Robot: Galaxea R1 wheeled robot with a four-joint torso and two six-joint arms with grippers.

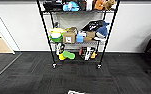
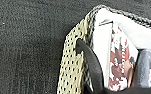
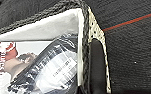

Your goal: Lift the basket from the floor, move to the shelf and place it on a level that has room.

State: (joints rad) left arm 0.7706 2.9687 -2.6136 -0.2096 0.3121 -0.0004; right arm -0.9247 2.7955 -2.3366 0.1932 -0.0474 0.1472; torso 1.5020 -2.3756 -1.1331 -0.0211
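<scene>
floor (image 1: 73,75): dark grey carpet with faint stripes, spreading from the camera to a white wall.
shelf (image 1: 77,32): a tall black wire rack on small wheels, straight ahead against the wall, well apart from the camera. the tiers in view are crowded with boxes, bags and bright odds and ends.
basket (image 2: 73,65): a woven cream-and-dark basket with a dark braided rim and white cloth lining. both wrist cameras look down on it from close by, one at each end, with carpet beneath. in the head camera a pale sliver at the lower edge is probably its rim (image 1: 77,92).
contents: a printed red-and-white packet (image 2: 119,62) and a dark wrapped item with a white label (image 3: 53,67) lie inside.
left claw (image 2: 91,65): a dark finger lies against the outer wall of the basket by the rim; whether it pinches the wall i cannot tell.
right claw (image 3: 97,67): a dark finger lies along the outside of the opposite wall; open or closed, i cannot tell.
doing it well: i judge both ends must stay level and move together, so the load does not slide (the contents sit loose).
hard to make out: the top tier is cut off by the frame, so free room there is unknown; the basket handles and whether it is off the carpet are unclear.
</scene>
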